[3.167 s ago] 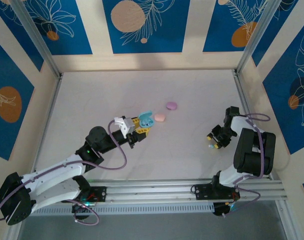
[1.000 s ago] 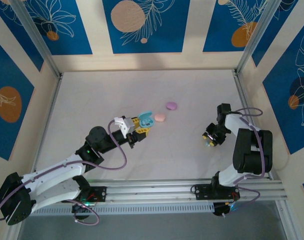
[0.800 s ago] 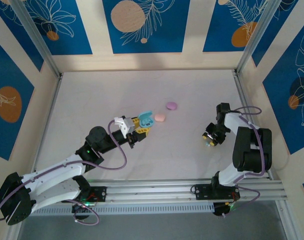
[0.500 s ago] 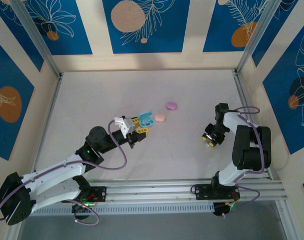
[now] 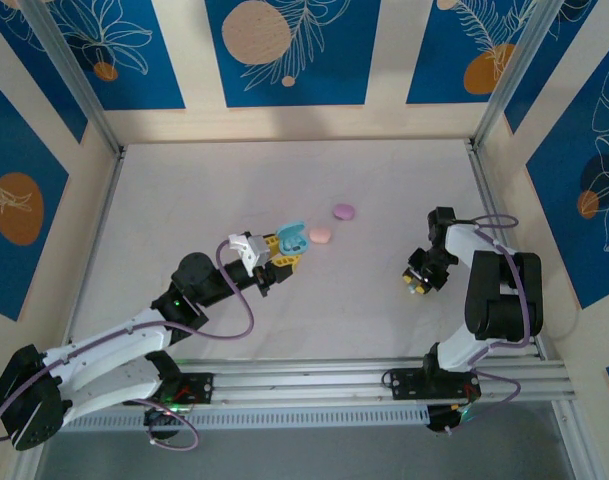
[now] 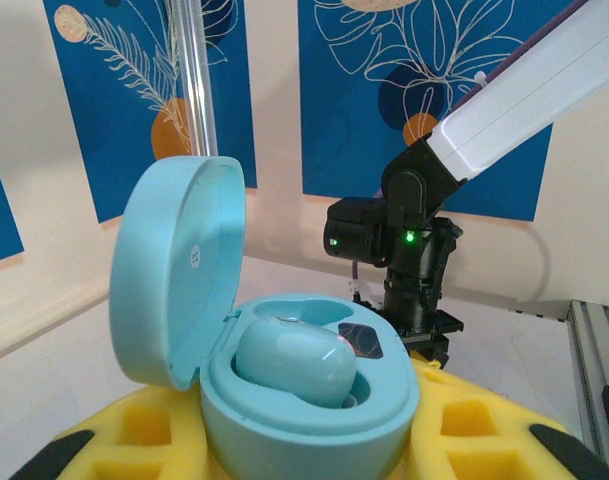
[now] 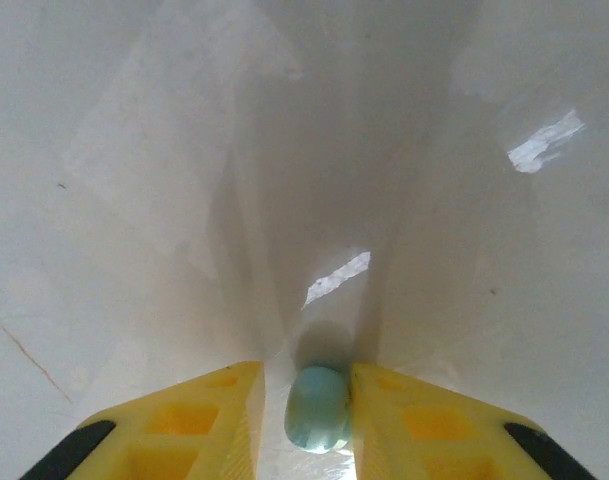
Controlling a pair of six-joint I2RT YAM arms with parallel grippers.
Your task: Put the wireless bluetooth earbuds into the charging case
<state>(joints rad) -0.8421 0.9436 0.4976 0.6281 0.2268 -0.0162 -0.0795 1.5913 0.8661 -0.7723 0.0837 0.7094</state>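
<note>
Loose earbud [image 7: 319, 408]: light blue, rounded, on bench [image 5: 284, 180] between right gripper [image 5: 416, 283] fingers [image 7: 384, 415]; full pinch cannot be told. Left gripper [image 5: 284, 255] clamps open case [image 6: 314, 410], second earbud [image 6: 296, 362] seated. Since earlier: right gripper shifted left, narrower.

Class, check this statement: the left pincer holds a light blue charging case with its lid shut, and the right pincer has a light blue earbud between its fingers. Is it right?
The lid is open, not shut, as the left wrist view shows. The left pincer holds the light blue charging case, and the right pincer has a light blue earbud between its fingers.
</note>
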